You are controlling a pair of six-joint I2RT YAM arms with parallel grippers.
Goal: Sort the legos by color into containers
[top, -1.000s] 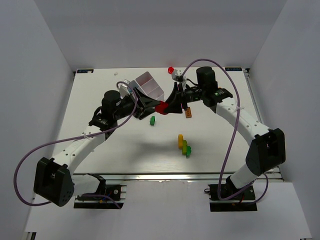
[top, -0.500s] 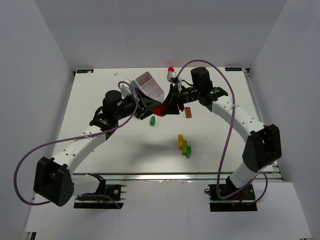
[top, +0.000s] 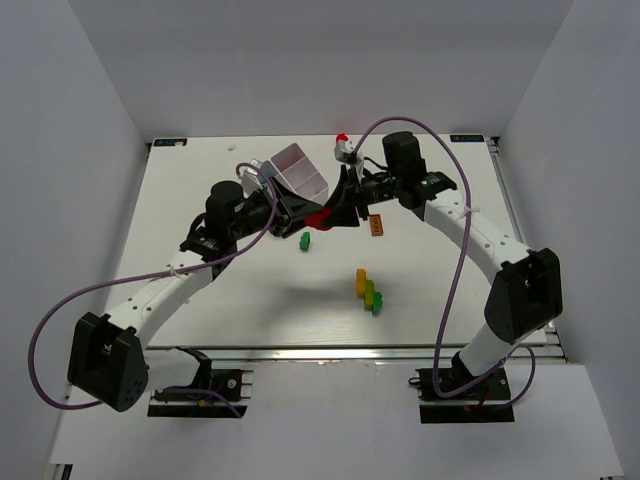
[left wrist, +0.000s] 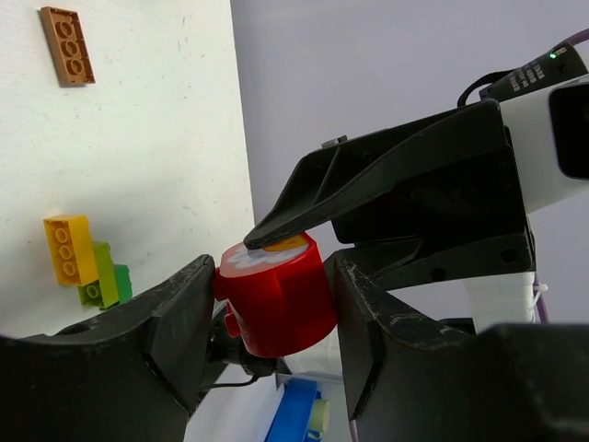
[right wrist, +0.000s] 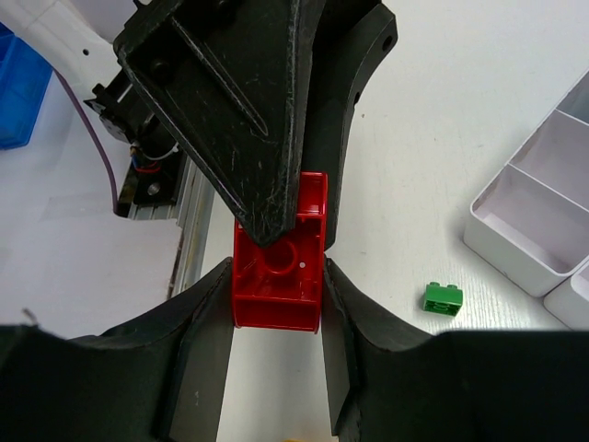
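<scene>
A red brick (top: 319,217) hangs above the table between my two grippers, which meet nose to nose. In the left wrist view the red brick (left wrist: 276,296) sits between my left gripper's (left wrist: 274,276) fingers, and a right finger tip rests on its top. In the right wrist view the brick (right wrist: 279,269) fills the gap of my right gripper (right wrist: 276,285), touching both fingers. The white four-compartment tray (top: 300,172) stands just behind the left gripper (top: 308,212); the right gripper (top: 333,212) is beside it. A green brick (top: 305,240) lies below the grippers.
An orange flat plate (top: 377,226) lies right of the grippers. A yellow and green stuck cluster (top: 367,290) lies nearer the front. A small red piece (top: 342,139) sits at the table's back edge. The tray's corner (right wrist: 529,226) and the green brick (right wrist: 443,298) show in the right wrist view.
The right arm has moved only a little, its gripper still around the red brick held by the left gripper. In the last half second almost nothing moved.
</scene>
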